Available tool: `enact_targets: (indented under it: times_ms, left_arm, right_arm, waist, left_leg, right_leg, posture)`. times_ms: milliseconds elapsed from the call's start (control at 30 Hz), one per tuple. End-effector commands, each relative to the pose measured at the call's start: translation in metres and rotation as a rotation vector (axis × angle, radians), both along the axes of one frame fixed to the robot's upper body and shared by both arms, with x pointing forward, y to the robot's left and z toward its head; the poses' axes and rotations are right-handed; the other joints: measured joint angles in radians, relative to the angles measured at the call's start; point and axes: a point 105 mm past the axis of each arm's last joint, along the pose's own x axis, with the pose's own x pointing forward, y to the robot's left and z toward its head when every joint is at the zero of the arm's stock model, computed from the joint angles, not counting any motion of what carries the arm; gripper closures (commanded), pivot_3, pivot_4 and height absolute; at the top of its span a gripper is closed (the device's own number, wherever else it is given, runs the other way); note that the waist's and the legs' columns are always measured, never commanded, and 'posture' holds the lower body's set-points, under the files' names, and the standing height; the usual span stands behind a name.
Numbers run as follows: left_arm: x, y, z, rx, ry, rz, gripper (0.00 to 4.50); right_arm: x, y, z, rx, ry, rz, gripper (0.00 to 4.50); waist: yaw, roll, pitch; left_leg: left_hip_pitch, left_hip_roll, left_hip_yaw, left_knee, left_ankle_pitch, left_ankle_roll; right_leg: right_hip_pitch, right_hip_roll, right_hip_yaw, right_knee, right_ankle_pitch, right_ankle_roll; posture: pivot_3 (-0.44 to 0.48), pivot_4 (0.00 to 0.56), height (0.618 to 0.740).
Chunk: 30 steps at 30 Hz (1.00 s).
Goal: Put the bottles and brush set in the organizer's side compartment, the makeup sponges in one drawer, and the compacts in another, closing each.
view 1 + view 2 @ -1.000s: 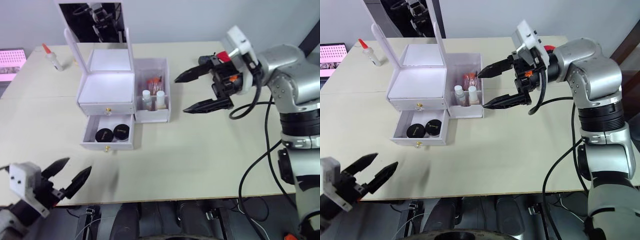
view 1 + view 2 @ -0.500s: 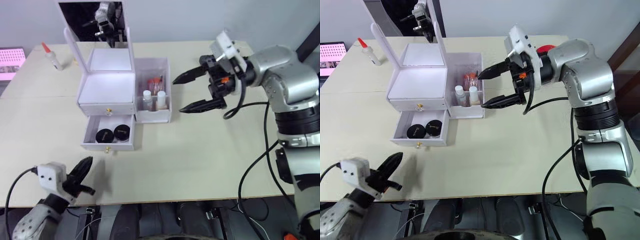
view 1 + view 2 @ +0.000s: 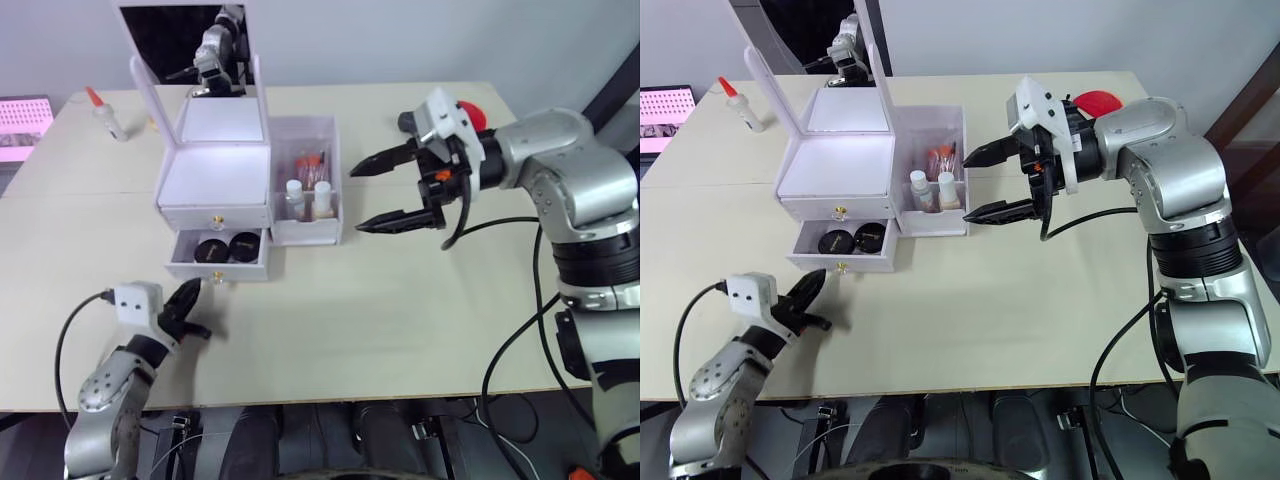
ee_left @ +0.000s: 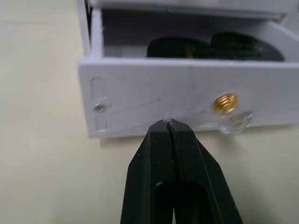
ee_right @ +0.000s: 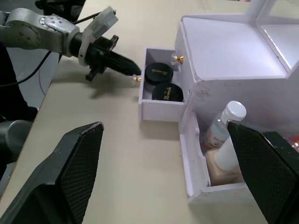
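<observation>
- Two black compacts (image 3: 228, 247) sit side by side inside the lower drawer (image 3: 218, 266), which stands part-way out of the organizer (image 3: 215, 185), just left of centre in the left eye view.
- Left gripper (image 3: 190, 297) is right there at the drawer's front panel, lower left of the frame, fingers pinched fully together and holding nothing; the left wrist view shows its closed tip (image 4: 167, 124) meeting the white panel a little to one side of the gold knob (image 4: 226, 101).
- That is the relation that matters: the drawer front lies straight ahead of the closed tip, and the drawer's sliding direction runs from the tip toward the organizer body, up the left eye frame. A push along that line looks like what seats it.
- Left arm is plainly the nearer one; the right is well apart from the drawer.
- Right gripper (image 3: 383, 192) hangs right of centre in the left eye view, jaws spread wide and empty, its tips aimed toward the side compartment (image 3: 306, 195).
- In that bin the two white-capped bottles (image 3: 307, 198) stand upright, with the brush set (image 3: 311, 166) tucked behind them, orange-red tips showing.
- Upper drawer (image 3: 214, 215) reads as shut, so I judge the sponges are already away, though they cannot be seen.
- Closing the lower drawer appears to be the last step outstanding; an off-centre push could skew the drawer, worth watching.
- Mirror lid (image 3: 186, 40) stands upright at the top left, a red-tipped glue bottle (image 3: 102, 110) well off to its left.
</observation>
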Motion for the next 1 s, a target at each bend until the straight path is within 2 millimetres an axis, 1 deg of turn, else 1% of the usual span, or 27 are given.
enact_targets:
  times_ms: [33,167,400,533,667,833,933,1000]
  left_arm:
    - [0.012,0.003,0.011,0.018,-0.034,-0.002,4.44]
    - [0.021,-0.002,0.019,0.001,-0.056,-0.038,4.44]
    - [0.035,-0.001,0.022,0.008,-0.065,-0.048,4.44]
    - [0.045,-0.009,0.03,-0.007,-0.08,-0.096,4.44]
    - [0.05,-0.015,0.031,0.002,-0.076,-0.122,4.44]
    - [0.052,-0.016,0.031,0.004,-0.077,-0.126,4.44]
    - [0.046,-0.007,0.029,0.021,-0.065,-0.099,4.44]
    - [0.039,0.001,0.03,0.024,-0.066,-0.074,4.44]
  right_arm:
    - [-0.001,-0.001,0.015,0.039,-0.063,-0.011,0.0]
    - [-0.001,0.001,0.016,0.049,-0.05,-0.011,0.0]
    - [0.0,0.001,0.015,0.052,-0.05,-0.023,0.0]
    - [0.001,0.001,0.014,0.051,-0.055,-0.028,0.0]
    - [0.002,0.001,0.014,0.053,-0.053,-0.031,0.0]
    - [0.003,0.0,0.012,0.053,-0.05,-0.034,0.0]
    - [0.003,0.0,0.011,0.055,-0.038,-0.032,0.0]
    - [0.005,-0.004,0.008,0.056,-0.014,-0.05,0.0]
  waist:
    - [0.0,0.0,0.0]
    - [-0.001,0.0,0.0]
    - [-0.001,0.0,0.0]
    - [0.002,0.0,0.0]
    - [0.002,0.0,0.0]
    - [0.0,0.0,0.0]
    - [0.0,0.0,0.0]
    - [-0.003,0.0,0.0]
  left_leg:
    - [0.0,0.0,0.0,0.0,0.0,0.0]
    - [0.0,0.0,0.0,0.0,0.0,0.0]
    - [0.0,0.0,0.0,0.0,0.0,0.0]
    - [0.0,0.0,0.0,0.0,0.0,0.0]
    - [0.0,0.0,0.0,0.0,0.0,0.0]
    - [0.0,0.0,0.0,0.0,0.0,0.0]
    - [0.0,0.0,0.0,0.0,0.0,0.0]
    - [0.0,0.0,0.0,0.0,0.0,0.0]
  right_leg:
    - [0.0,0.0,0.0,0.0,0.0,0.0]
    - [0.0,0.0,0.0,0.001,0.0,0.001]
    - [0.0,0.0,0.0,0.002,0.0,0.001]
    - [0.0,0.0,0.0,0.002,0.0,0.001]
    - [0.0,0.0,0.0,0.002,0.0,0.001]
    - [0.0,0.0,0.0,0.002,0.0,0.001]
    - [0.0,0.0,0.0,0.002,0.0,0.001]
    - [0.0,0.0,0.0,0.002,0.0,0.002]
  posture:
    - [0.0,0.15,0.74]
    - [0.0,0.15,0.74]
    - [0.0,0.15,0.74]
    - [0.0,0.15,0.74]
    - [0.0,0.15,0.74]
    - [0.0,0.15,0.74]
    - [0.0,0.15,0.74]
    - [0.0,0.15,0.74]
